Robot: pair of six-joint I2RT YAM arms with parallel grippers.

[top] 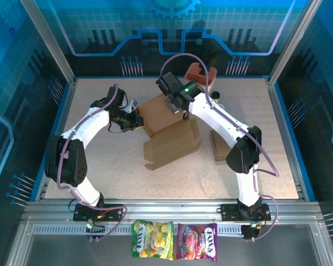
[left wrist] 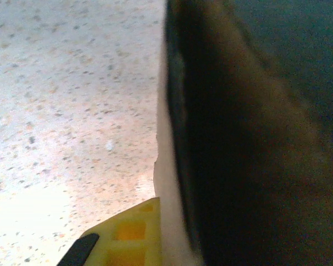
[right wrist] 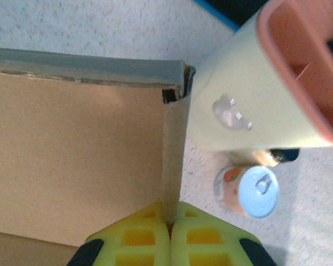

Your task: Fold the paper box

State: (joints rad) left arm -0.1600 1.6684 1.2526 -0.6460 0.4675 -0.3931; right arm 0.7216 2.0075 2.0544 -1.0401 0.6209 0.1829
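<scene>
Right gripper (right wrist: 170,226) is pinching shut on an upright wall of the one paper box (top: 169,136), mid-bench (top: 100,177). Left gripper (top: 135,119), closed, is meeting the box's left flap. One can (right wrist: 248,191) and one pale container (right wrist: 250,94) are crowding the far edge, just beside that wall.

The paper box (top: 169,133) is set near the middle of the table (top: 100,177). The left gripper (top: 136,119) is placed just left of its far part. At its right side, a wall edge is pinched in the right gripper (right wrist: 169,227). Behind the box stands a container (top: 201,75), a can (right wrist: 248,191) just beside it. A cardboard piece (top: 219,145) lies right of the box. Two snack packets (top: 175,240) lie nearest, before the arm bases.
</scene>
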